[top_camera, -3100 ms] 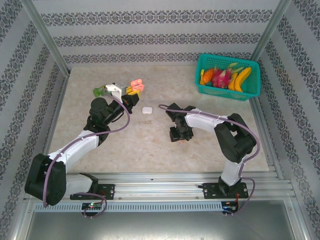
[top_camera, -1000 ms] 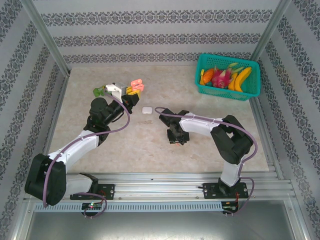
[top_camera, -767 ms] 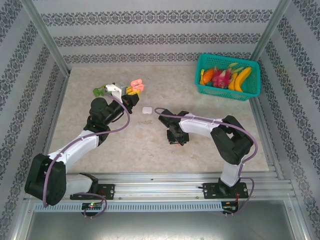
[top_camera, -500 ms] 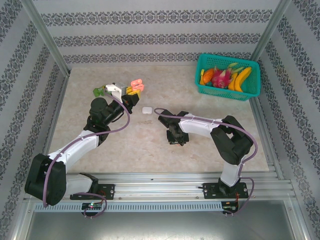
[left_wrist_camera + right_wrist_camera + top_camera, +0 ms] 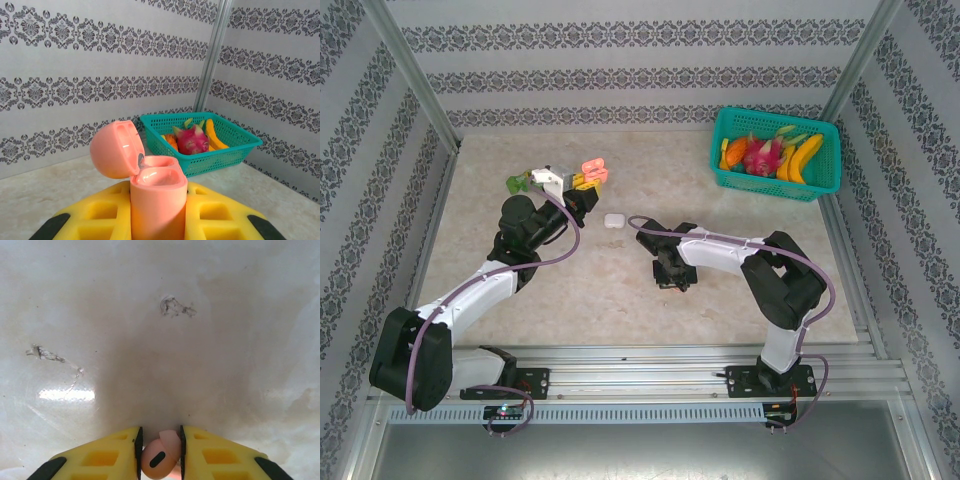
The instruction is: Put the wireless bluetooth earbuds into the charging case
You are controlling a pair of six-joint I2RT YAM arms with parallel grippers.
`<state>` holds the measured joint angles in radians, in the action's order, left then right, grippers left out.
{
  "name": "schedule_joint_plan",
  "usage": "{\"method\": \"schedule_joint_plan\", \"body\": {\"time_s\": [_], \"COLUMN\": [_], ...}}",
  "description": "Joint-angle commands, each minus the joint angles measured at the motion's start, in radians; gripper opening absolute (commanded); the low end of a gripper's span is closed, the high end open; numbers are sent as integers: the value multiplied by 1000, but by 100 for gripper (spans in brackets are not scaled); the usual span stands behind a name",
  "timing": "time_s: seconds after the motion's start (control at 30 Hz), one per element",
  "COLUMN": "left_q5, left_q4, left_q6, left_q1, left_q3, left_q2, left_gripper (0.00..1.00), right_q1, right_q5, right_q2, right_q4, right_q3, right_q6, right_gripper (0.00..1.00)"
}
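Damask-striped walls (image 5: 620, 75) around beige tabletop (image 5: 605, 300)

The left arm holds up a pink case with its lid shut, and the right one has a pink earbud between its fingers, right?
Not quite: the lid is open, flipped back, as the left wrist view shows. The rest holds: the left gripper holds the pink case up, and the right gripper is closed on the pink earbud.

Black-white arms (image 5: 465, 293), purple cables (image 5: 577, 235), yellow claw pads (image 5: 102, 458)
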<state>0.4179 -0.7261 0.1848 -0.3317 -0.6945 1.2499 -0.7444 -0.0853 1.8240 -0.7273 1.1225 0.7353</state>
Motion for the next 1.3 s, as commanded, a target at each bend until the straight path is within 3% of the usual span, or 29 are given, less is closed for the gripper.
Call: {"method": "schedule_joint_plan", "body": {"time_s": [0.0,0.6,0.87,1.07,1.17,1.27], "left_q5": [20,25,33,41,46,50], "left_q4": [-50,-47,-57,-65,-69,-70], "left_q6": [7,5,13,25,30,33], "left_q1": [11,11,11,11,11,11], "left_q3": [-19,-21,-24,-33,-34,-34], "left_q2": [-21,-18,-6,7,11,15], "left_gripper": [0,0,0,0,0,0], "right_q1": [-13,15,52,52,52,58], "right_q5": [6,-97,-111,-90,-83,-67], "right_q2": [-18,-117,-175,-137,-106,-83], "right_q4": [-47,-63,-27,-31,-47,-49], "right_q3": [-31,-71,-139,-126,-97,-71], "right_q6": [18,92,305,498,546,561], "right_gripper": [24,17,17,17,20,33]}}
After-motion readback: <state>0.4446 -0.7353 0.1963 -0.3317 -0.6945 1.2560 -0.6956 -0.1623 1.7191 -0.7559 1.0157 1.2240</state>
